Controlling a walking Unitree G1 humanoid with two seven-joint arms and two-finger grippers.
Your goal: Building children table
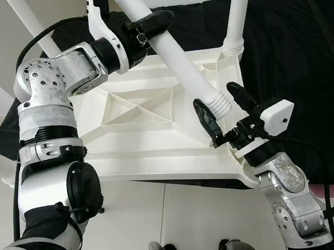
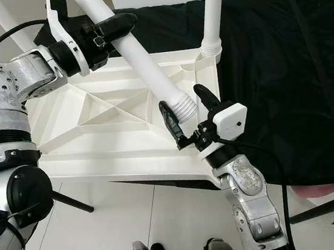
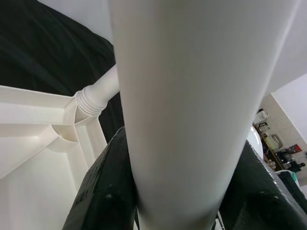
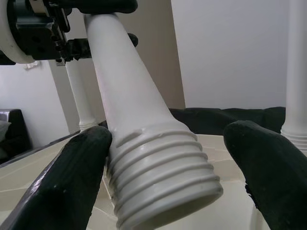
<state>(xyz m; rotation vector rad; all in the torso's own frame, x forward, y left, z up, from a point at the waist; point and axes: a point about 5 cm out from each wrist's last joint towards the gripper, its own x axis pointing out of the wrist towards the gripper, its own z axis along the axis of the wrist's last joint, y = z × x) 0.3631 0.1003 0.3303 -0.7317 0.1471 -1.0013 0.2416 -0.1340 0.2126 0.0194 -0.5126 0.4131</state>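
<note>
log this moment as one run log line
left tool: shut on loose leg | right tool: open, around threaded end | tabletop: upside down | fitted leg: upright

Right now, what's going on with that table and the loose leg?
The white tabletop lies upside down over black cloth, with a leg already standing in its far right corner socket. The left claw is shut on a loose white leg, holding it tilted. Its threaded end sits between the fingers of the open right claw, above the near right corner, not yet in a socket.
</note>
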